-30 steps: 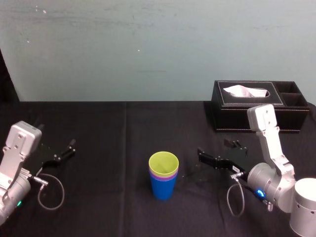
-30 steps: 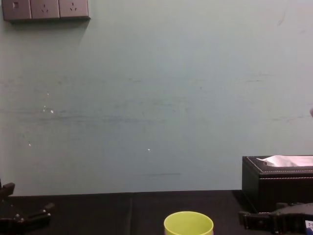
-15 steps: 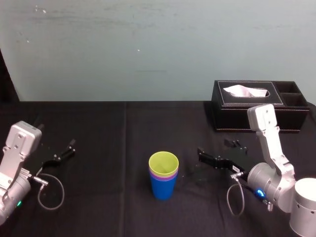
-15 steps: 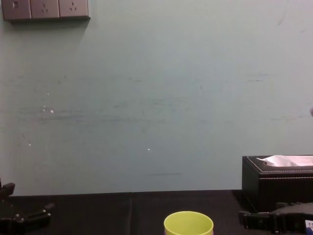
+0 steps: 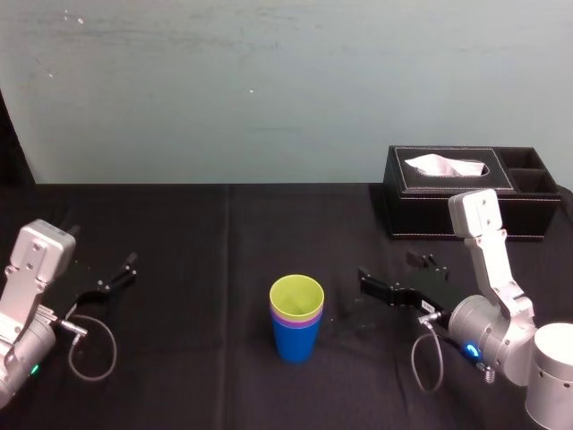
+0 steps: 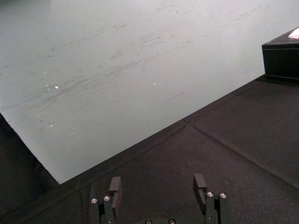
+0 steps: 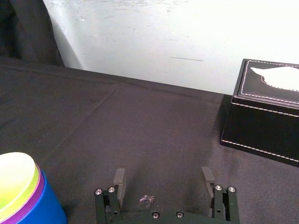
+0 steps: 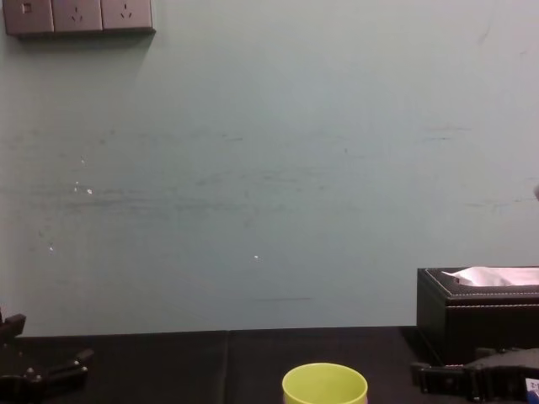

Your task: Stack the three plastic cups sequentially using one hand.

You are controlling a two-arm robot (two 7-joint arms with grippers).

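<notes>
The three plastic cups stand nested in one upright stack at the middle of the black table: the blue cup [image 5: 295,340] outermost, a purple rim [image 5: 296,320] above it, and the yellow-green cup [image 5: 296,297] on top. The stack also shows in the right wrist view [image 7: 21,198], and its yellow-green rim in the chest view [image 8: 324,385]. My right gripper [image 5: 365,280] hovers low to the right of the stack, apart from it. It is open with nothing between its fingers [image 7: 163,179]. My left gripper [image 5: 121,273] rests far left, open and empty [image 6: 158,185].
A black leather tissue box [image 5: 466,190] stands at the back right, behind the right arm, and it shows too in the right wrist view [image 7: 266,126]. A pale wall closes off the table's far edge. Bare black cloth lies between the stack and each gripper.
</notes>
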